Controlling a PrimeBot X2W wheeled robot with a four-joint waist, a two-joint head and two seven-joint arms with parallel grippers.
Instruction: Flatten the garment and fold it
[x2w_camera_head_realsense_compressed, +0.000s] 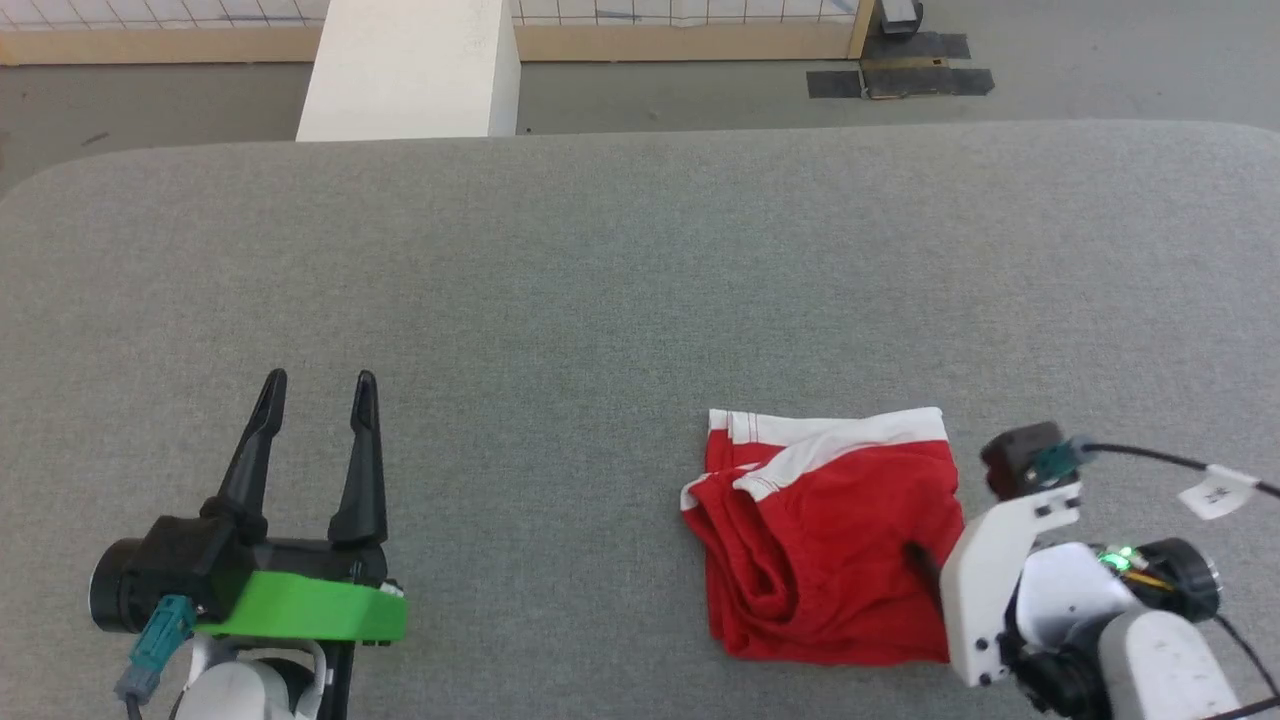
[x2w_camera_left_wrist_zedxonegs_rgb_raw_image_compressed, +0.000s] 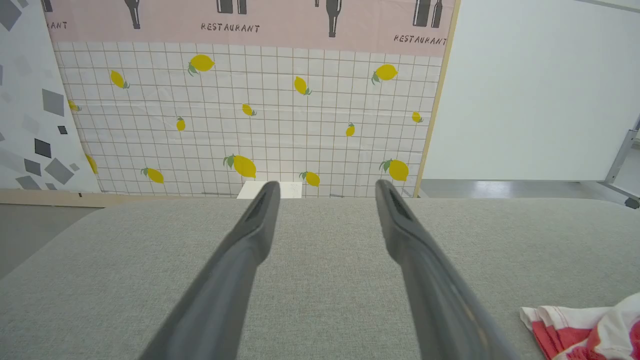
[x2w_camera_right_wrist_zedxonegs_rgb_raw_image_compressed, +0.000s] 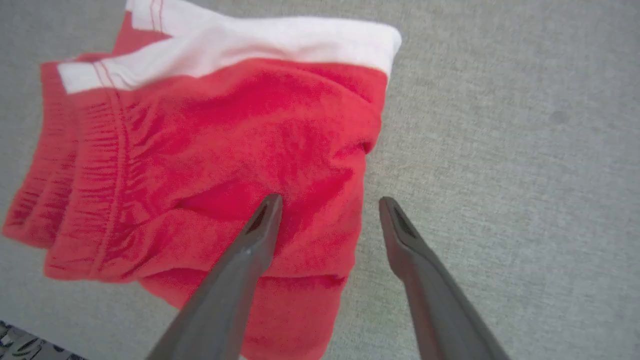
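Left gripper (x2w_camera_head_realsense_compressed: 320, 385), two long dark tapered fingers on a black body with a green plate: is held low at the left, fingers parted wide and pointed forward. Right gripper (x2w_camera_right_wrist_zedxonegs_rgb_raw_image_compressed: 330, 200), matching dark fingers behind a white wrist bracket (x2w_camera_head_realsense_compressed: 985, 570): is angled downward, fingers spread apart.

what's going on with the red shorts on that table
A two-armed robot is folding the red shorts on the grey padded table. The shorts lie in a compact folded bundle with the white trim along the far edge. The right gripper is open at the bundle's right edge, one finger over the fabric and the other over the table, gripping nothing. The left gripper is open too, off to the left, well apart from the shorts.
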